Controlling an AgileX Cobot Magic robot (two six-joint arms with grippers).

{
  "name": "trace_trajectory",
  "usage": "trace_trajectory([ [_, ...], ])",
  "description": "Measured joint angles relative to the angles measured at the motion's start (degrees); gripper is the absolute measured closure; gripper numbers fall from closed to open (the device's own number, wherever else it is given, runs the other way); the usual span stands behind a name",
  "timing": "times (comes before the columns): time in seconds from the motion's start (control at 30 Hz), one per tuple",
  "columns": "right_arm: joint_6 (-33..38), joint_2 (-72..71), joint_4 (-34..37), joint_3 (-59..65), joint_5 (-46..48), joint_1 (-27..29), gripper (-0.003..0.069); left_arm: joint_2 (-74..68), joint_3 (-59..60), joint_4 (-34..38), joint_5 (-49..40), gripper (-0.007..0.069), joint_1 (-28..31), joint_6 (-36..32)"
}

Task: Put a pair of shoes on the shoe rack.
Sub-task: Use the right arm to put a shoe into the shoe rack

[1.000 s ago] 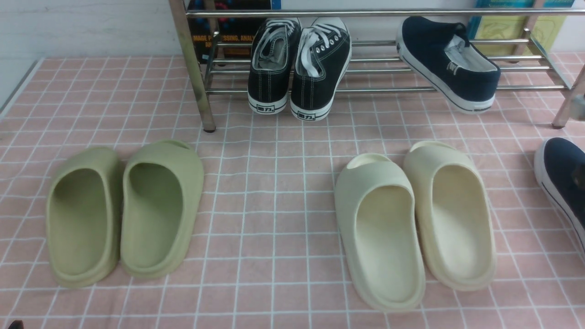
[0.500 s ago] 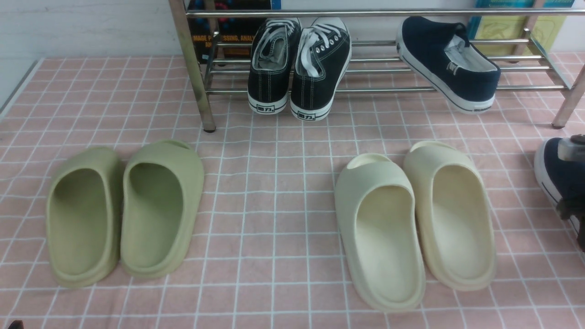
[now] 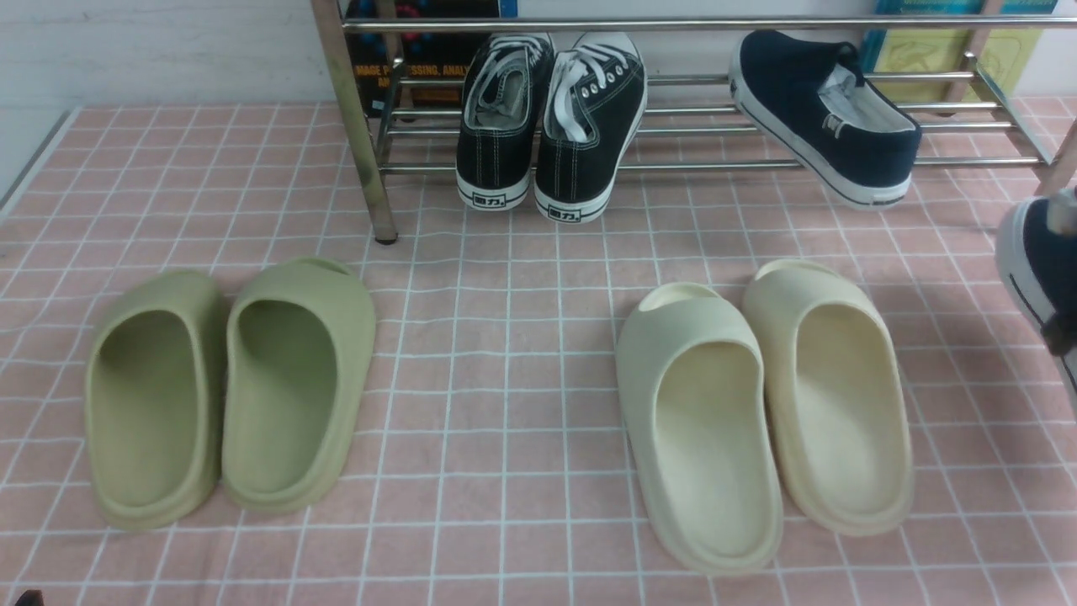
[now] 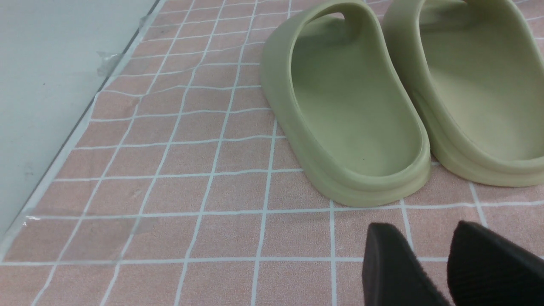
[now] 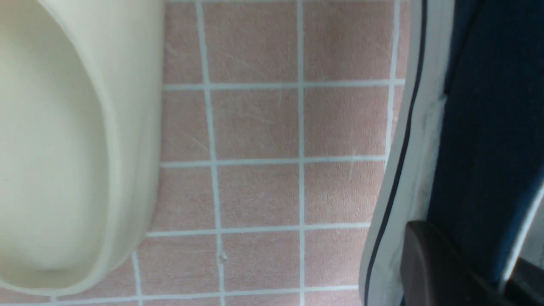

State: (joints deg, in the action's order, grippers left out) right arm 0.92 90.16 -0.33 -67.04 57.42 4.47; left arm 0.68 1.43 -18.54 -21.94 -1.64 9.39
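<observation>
One navy slip-on shoe (image 3: 829,114) lies tilted on the lower bars of the silver shoe rack (image 3: 673,164), at its right. The second navy shoe (image 3: 1039,261) is at the right edge of the front view, lifted off the cloth. My right gripper (image 3: 1062,278) is shut on it. In the right wrist view one dark finger (image 5: 429,263) presses the shoe's white sole and navy side (image 5: 488,127), and the gripper (image 5: 476,272) spans the shoe's wall. My left gripper (image 4: 425,250) is part open and empty, low over the cloth near the green slides.
Black lace-up sneakers (image 3: 551,126) stand on the rack's left half. Cream slides (image 3: 766,412) lie in front of the rack, left of the held shoe. Green slides (image 3: 227,387) lie at the left. The rack's right front post (image 3: 1052,181) is just behind the held shoe.
My right gripper has closed on the second navy shoe and lifted it up off the cloth, toward the rack. The left arm has not moved.
</observation>
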Motion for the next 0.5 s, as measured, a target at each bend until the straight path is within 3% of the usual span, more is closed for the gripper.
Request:
trace_trajectory([
  [0.5, 2.91, 14.65, 0.33, -25.56, 8.03, -0.90, 0.0654, 0.00, 0.00, 0.00, 0.00, 0.0385, 0.00, 0.00],
])
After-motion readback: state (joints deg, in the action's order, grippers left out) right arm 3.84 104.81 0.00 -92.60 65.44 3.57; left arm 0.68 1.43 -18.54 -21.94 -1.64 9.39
